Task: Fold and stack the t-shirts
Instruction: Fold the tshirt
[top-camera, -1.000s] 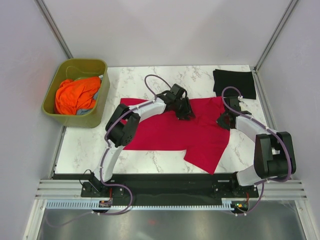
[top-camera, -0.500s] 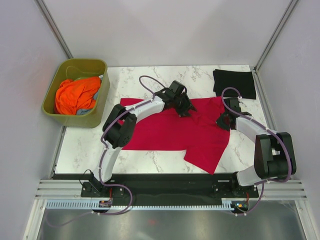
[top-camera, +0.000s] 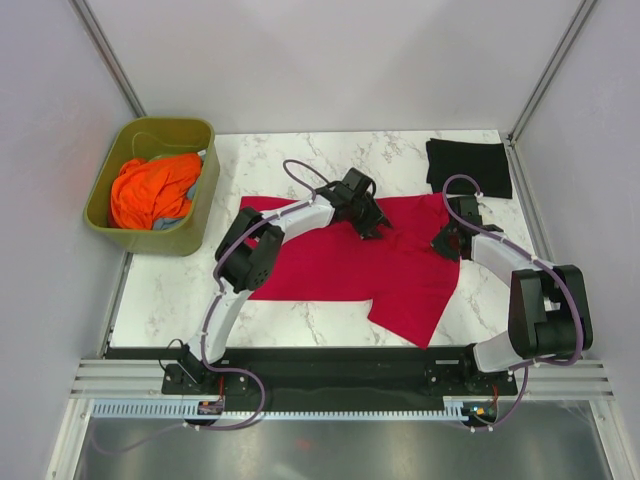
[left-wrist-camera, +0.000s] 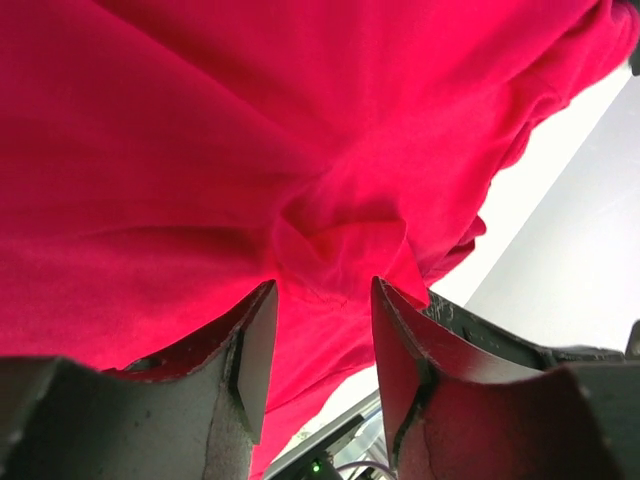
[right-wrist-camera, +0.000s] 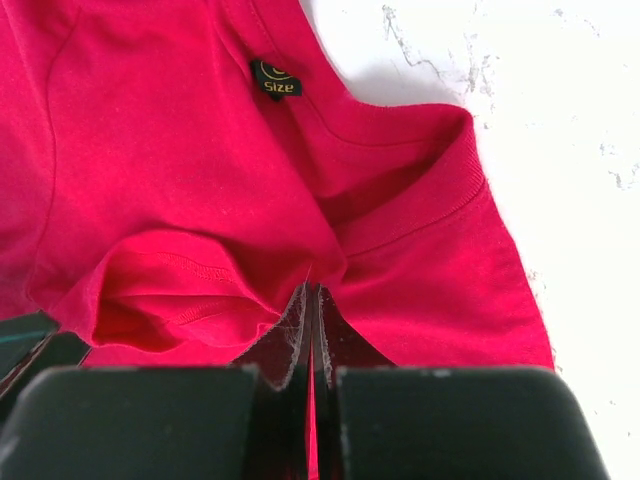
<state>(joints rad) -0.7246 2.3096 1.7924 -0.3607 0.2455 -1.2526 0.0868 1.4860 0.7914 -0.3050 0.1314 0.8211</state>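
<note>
The crimson red t-shirt (top-camera: 330, 262) lies spread across the middle of the marble table (top-camera: 170, 290), with a sleeve pointing toward the near edge. My left gripper (top-camera: 373, 226) hovers over the shirt's upper middle. In the left wrist view this left gripper (left-wrist-camera: 322, 290) is open, with a small pucker in the red t-shirt (left-wrist-camera: 335, 245) just beyond its tips. My right gripper (top-camera: 446, 243) is at the shirt's right end. There the right gripper (right-wrist-camera: 312, 292) is shut on a fold of the red t-shirt (right-wrist-camera: 180, 150) near the collar (right-wrist-camera: 430, 190). The black t-shirt (top-camera: 468, 166) lies folded at the back right corner.
An olive-green tub (top-camera: 150, 240) holding orange cloth (top-camera: 150, 190) stands off the table's back left corner. A black size label (right-wrist-camera: 275, 80) shows inside the red shirt's neck. Grey walls close in the left, right and back sides.
My left gripper has shifted a little over the red shirt and its jaws stand slightly wider. The right arm has stayed put, still pinching the cloth.
</note>
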